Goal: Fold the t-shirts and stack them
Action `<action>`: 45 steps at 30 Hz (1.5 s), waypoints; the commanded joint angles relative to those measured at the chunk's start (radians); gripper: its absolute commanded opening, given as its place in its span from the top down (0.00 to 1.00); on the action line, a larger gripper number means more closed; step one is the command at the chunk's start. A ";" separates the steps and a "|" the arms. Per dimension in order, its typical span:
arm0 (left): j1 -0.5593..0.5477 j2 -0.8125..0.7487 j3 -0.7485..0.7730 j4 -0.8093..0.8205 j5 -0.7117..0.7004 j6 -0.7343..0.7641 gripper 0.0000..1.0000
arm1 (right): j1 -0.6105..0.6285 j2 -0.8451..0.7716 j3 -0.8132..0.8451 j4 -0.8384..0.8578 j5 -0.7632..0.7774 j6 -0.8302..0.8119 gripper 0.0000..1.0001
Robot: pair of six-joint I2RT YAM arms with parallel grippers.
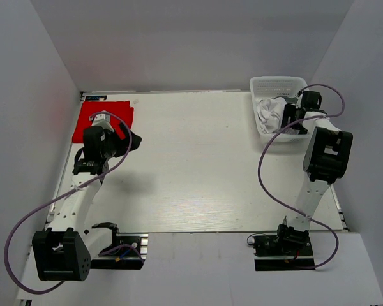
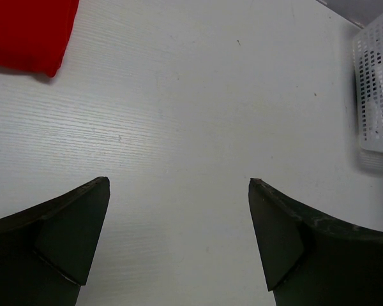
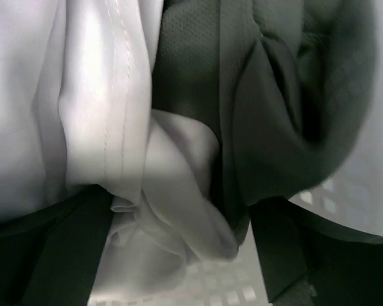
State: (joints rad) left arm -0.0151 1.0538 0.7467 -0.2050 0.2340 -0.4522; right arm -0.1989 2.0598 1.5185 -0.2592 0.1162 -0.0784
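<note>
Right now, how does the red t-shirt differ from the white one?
The red t-shirt lies flat and neat-edged on the table, far left; the white t-shirt is crumpled inside the basket at far right. The red t-shirt lies alone, no gripper on it; the white t-shirt is bunched against a dark grey t-shirt under the open right gripper. Both are soft cloth.

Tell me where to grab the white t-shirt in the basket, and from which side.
Best pinch the raised stitched fold of the white t-shirt, straight down from above: it lies bunched in the basket, whose walls block the sides, with the grey t-shirt against it.
</note>
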 commanded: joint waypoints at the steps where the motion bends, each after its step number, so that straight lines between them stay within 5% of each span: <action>1: -0.002 -0.003 0.017 0.010 -0.016 0.012 0.00 | 0.000 0.055 0.068 0.023 -0.035 0.000 0.15; 4: -0.002 -0.003 0.026 0.010 -0.016 0.012 0.00 | -0.004 0.065 0.068 0.028 -0.085 0.017 0.51; 5: -0.002 -0.003 0.026 0.010 -0.016 0.012 0.00 | -0.002 0.056 0.062 0.037 -0.093 0.020 0.78; 7: -0.002 -0.003 0.026 0.010 -0.016 0.012 0.00 | -0.002 0.004 0.034 0.067 -0.107 0.040 0.99; 15: -0.002 -0.003 0.016 0.021 0.005 0.012 0.00 | -0.002 -0.320 -0.031 0.166 -0.332 0.130 1.00; 21: -0.002 -0.021 0.006 0.021 0.025 0.012 0.00 | -0.017 -0.492 0.090 0.178 -0.437 0.290 1.00; 34: -0.002 -0.040 0.006 0.019 0.025 0.003 0.00 | -0.027 -0.512 0.519 0.208 -0.518 0.459 1.00; 42: -0.002 -0.051 0.006 0.019 0.036 0.003 0.00 | -0.007 -0.518 0.536 0.242 -0.746 0.618 1.00; 45: -0.002 -0.061 0.006 0.019 0.045 -0.006 0.00 | 0.079 -0.644 0.308 0.467 -0.894 0.632 1.00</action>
State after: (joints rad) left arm -0.0151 1.0294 0.7467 -0.2008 0.2562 -0.4534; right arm -0.1909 1.5242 1.9217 -0.0357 -0.5903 0.4843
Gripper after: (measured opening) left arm 0.992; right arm 0.199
